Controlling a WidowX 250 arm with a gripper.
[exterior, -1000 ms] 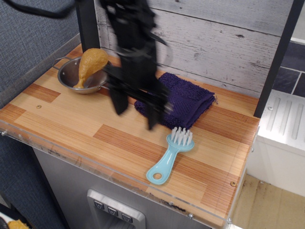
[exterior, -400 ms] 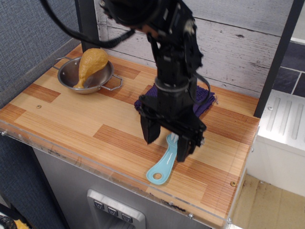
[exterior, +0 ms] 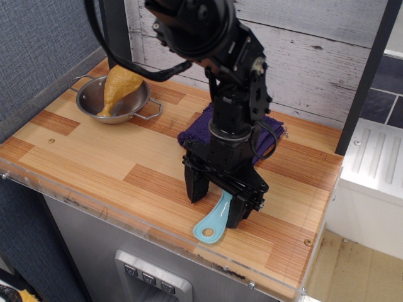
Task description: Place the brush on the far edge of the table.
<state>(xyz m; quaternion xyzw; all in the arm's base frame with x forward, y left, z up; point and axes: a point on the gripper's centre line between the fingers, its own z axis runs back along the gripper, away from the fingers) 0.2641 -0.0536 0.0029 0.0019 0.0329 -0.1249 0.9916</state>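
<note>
The light-blue brush (exterior: 213,221) lies on the wood-grain table (exterior: 94,154) near its front right edge. Only its handle with the hole shows; the bristle head is hidden behind the gripper. My black gripper (exterior: 216,204) is low over the brush, open, one finger (exterior: 194,185) left of the handle and the other on its right. The fingers straddle the handle near the head and reach down to about table level. I cannot tell whether they touch it.
A purple cloth (exterior: 267,135) lies behind the gripper, partly hidden by the arm. A metal pan (exterior: 94,97) with a yellow chicken drumstick (exterior: 121,85) stands at the back left. A clear acrylic rim (exterior: 126,217) runs along the front edge. A plank wall rises behind.
The arm swung from over the cloth to the right and down. The open gripper now straddles the brush handle, lower than 0.4 s ago. The brush has not moved.
</note>
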